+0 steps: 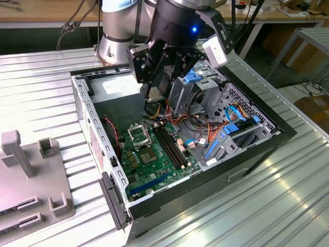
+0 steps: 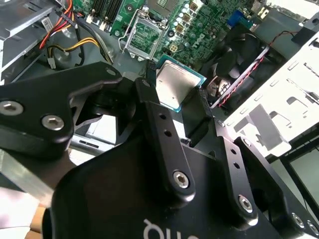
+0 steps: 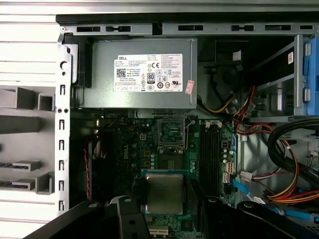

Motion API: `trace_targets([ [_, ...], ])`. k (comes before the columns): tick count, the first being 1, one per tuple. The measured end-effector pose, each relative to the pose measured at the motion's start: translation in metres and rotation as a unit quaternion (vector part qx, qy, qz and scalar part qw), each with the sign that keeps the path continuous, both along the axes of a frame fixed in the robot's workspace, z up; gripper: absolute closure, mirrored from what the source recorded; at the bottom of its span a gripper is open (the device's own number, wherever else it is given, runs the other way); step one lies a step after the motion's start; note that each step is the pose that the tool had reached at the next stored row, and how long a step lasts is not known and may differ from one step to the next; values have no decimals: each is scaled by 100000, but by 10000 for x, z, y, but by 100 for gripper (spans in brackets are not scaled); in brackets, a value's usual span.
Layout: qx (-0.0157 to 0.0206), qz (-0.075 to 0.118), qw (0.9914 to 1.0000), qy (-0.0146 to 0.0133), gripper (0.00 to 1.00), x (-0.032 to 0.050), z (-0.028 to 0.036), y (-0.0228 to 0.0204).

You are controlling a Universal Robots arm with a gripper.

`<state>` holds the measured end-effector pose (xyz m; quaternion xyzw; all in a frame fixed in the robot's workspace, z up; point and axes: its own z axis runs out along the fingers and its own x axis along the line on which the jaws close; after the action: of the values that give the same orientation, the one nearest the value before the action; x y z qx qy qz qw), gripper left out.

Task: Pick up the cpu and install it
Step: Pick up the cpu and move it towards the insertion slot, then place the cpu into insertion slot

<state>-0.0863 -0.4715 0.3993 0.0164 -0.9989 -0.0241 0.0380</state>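
Note:
The cpu (image 2: 174, 82), a thin silvery square chip with a greenish edge, hangs between my two black fingers (image 2: 149, 92). My gripper (image 2: 175, 90) is shut on its opposite edges. In the first wrist view the cpu (image 3: 164, 194) is above the green motherboard (image 3: 149, 154), a short way from the socket (image 3: 171, 132). The socket's metal frame is open and bare contacts show inside it. In the exterior view my gripper (image 1: 156, 96) is over the open computer case, above and just behind the socket (image 1: 139, 135).
A grey power supply (image 3: 144, 74) sits beyond the socket. Memory slots (image 1: 168, 142), bundled cables (image 1: 200, 123) and a blue-clipped drive cage (image 1: 236, 128) lie toward the exterior view's right. The case wall (image 1: 95, 128) and a grey fixture (image 1: 31, 175) stand at the exterior view's left.

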Motion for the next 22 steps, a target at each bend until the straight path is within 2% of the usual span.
trace_targets([
  [11, 5, 9, 100000, -5, 55, 5, -1, -3],
  [22, 3, 6, 100000, -3, 55, 5, -11, -49],
])
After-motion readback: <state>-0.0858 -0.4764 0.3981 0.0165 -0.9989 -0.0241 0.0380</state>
